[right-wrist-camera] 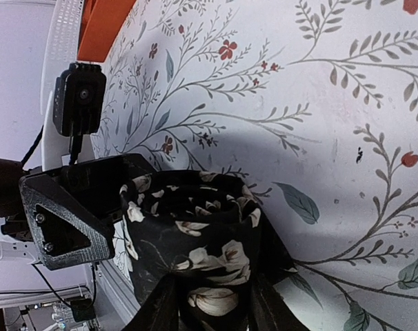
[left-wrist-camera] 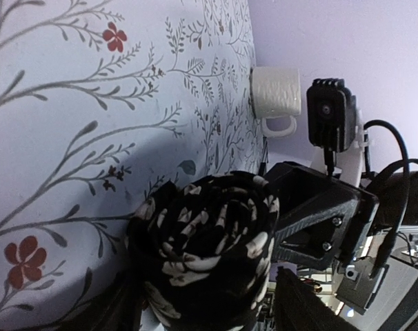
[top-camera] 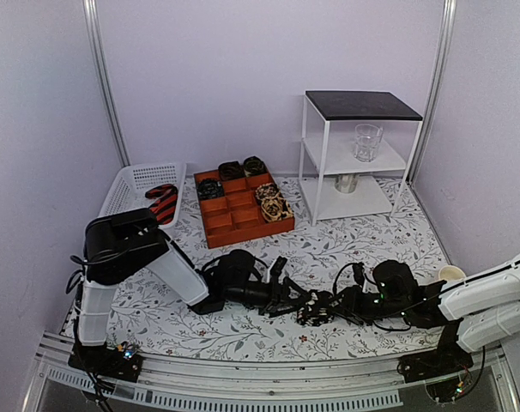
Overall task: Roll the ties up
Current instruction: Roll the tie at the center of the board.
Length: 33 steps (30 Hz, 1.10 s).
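A tie (top-camera: pixel 317 307), black with pale flowers, is rolled into a coil on the flowered tablecloth between my two grippers. In the right wrist view the coil (right-wrist-camera: pixel 202 234) sits between my right gripper's (right-wrist-camera: pixel 212 286) fingers, which press on its sides. In the left wrist view the same coil (left-wrist-camera: pixel 205 248) lies between the jaws of my left gripper (left-wrist-camera: pixel 205 289), which stand apart, with a gap at the right finger (left-wrist-camera: pixel 305 303). In the top view the left gripper (top-camera: pixel 299 302) and right gripper (top-camera: pixel 330 306) face each other. Rolled ties (top-camera: pixel 273 204) fill several compartments of an orange tray (top-camera: pixel 234 225).
A white basket (top-camera: pixel 131 184) at the back left holds a red-and-black striped tie (top-camera: pixel 163 202). A white shelf unit (top-camera: pixel 316 163) with a black top stands at the back right and carries a glass (top-camera: pixel 367 142). A white mug (top-camera: pixel 451 274) stands near the right arm.
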Each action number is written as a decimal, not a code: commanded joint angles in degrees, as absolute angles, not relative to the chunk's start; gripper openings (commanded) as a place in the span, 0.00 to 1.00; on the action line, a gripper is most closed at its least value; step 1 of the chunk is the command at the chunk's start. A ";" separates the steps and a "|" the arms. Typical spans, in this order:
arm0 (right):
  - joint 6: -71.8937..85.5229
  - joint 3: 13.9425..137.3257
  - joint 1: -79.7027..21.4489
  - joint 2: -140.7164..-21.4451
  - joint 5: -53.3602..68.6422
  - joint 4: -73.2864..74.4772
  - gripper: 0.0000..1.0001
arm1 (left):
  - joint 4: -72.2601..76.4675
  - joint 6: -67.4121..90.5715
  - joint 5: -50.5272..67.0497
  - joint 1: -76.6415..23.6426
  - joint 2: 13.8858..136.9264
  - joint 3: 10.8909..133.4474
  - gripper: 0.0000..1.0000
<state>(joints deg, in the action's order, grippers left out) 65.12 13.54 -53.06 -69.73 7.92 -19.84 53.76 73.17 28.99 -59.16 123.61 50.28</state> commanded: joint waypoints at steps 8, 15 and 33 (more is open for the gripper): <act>65.39 13.75 -52.76 -73.03 10.53 -22.61 0.33 | 62.96 81.39 31.03 -60.32 128.78 52.93 0.63; 65.89 13.80 -52.82 -76.03 11.88 -26.88 0.32 | 70.00 84.99 32.40 -60.29 131.27 52.55 0.55; 66.26 12.83 -52.78 -77.89 11.12 -29.71 0.31 | 66.55 86.65 32.83 -60.95 130.87 52.16 0.64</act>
